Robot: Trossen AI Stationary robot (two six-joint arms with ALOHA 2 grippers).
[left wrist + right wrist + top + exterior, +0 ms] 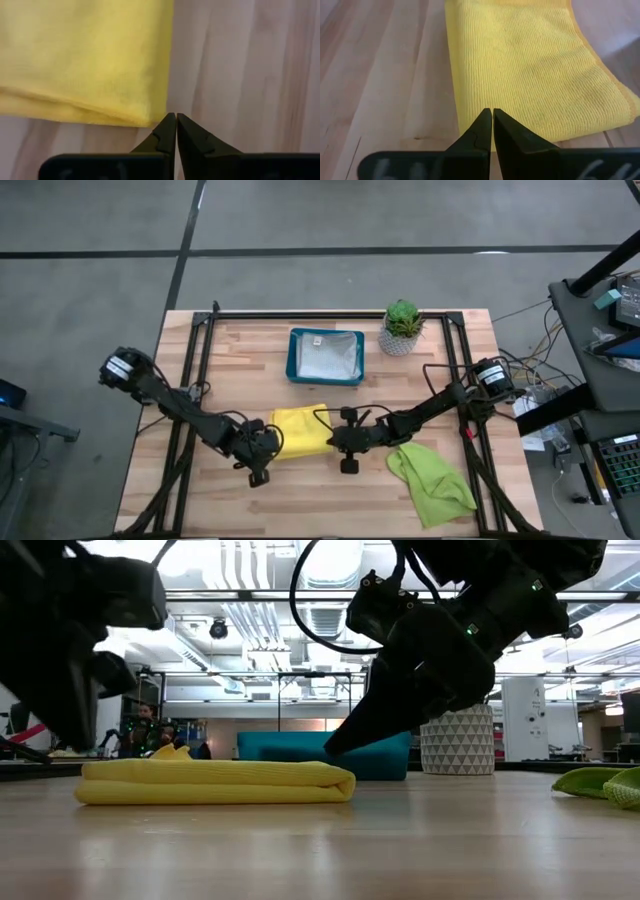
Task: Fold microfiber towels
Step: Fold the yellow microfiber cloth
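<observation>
Low view, near to far: bare wooden plank tabletop [400,850] up front, then the folded yellow microfiber towel [215,783] lying flat on it, layers stacked, rounded fold at one end. Dark right gripper [335,748] comes down w/ its tip just past that fold end; dark left gripper [258,477] is a big shape at the towel's other end. Off to the side of the towel, same depth, the crumpled lime green microfiber towel [600,783] shows at the pic's edge. Behind the yellow towel: teal rectangular tray [320,755], and beside that a white patterned pot [457,740].

High view: yellow towel [300,430] sits mid-tabletop betw. the two grippers, left gripper at one end, right gripper [348,465] at the other. Lime green towel [432,478] lies loose, well apart from the yellow one, on the right arm's side. Beyond the yellow towel the tray [326,356] holds a pale cloth [330,356]; small green potted plant [401,327] stands just beside the tray.

Left wrist view: left fingers [167,135] pressed together, nothing betw. them, tips just off the yellow towel's corner [90,60].

Right wrist view: right fingers [483,131] also closed tight, holding nothing, tips at the yellow towel's [530,70] edge; touching or not, can't tell.
</observation>
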